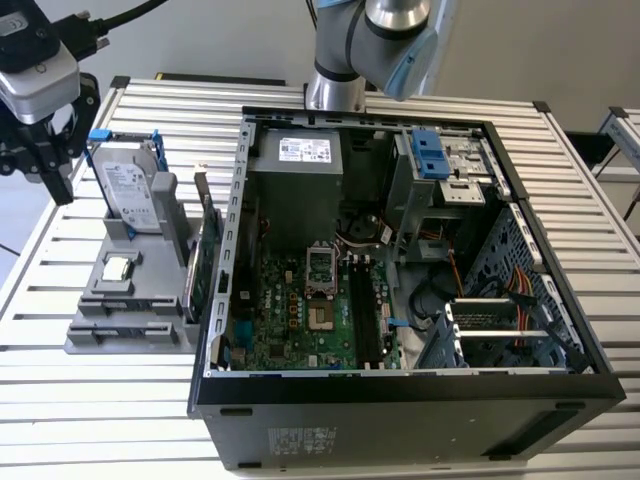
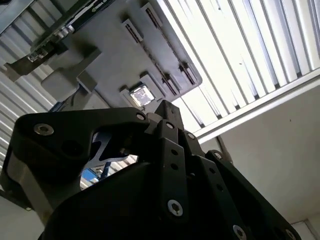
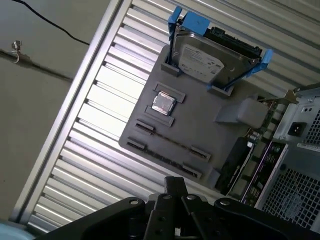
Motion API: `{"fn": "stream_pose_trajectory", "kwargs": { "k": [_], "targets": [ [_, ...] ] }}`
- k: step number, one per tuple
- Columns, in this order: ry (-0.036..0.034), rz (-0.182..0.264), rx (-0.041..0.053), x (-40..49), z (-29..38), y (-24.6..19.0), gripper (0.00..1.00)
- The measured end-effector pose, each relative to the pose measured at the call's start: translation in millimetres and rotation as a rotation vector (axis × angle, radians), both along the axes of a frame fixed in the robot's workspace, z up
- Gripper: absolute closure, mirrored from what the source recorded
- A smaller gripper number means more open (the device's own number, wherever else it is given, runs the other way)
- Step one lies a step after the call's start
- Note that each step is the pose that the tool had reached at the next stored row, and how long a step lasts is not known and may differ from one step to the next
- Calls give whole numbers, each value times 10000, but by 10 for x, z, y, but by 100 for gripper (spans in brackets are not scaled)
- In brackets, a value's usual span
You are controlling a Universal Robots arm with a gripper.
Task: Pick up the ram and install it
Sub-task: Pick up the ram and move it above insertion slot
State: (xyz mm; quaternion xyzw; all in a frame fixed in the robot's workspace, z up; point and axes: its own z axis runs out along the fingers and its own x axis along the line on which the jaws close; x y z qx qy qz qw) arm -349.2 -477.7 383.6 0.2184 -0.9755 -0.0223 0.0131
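Slatted table (image 1: 100, 420); hand (image 3: 175, 187) near grey tray (image 3: 200, 125); ram's position unclear.

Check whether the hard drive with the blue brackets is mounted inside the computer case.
No, the hard drive stands upright in the gray holder, outside the computer case.

CPU (image 1: 118, 267) on tray (image 1: 110, 338) beside PC case (image 1: 400, 420)
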Motion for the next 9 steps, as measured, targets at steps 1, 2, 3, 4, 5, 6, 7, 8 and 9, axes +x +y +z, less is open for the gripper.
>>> {"fn": "stream_pose_trajectory", "kwargs": {
  "k": [1,2,3,4,5,6,7,8,9],
  "targets": [
    [0,71,0,0,0,0,100],
    [0,150,0,0,0,0,100],
    [0,219,0,0,0,0,100],
    [1,295,-1,0,0,0,100],
    [0,369,0,0,0,0,100],
    [-1,443,-1,0,0,0,100],
    [0,517,0,0,0,0,100],
    [0,587,0,0,0,0,100],
    [0,659,0,0,0,0,100]
  ]
}}
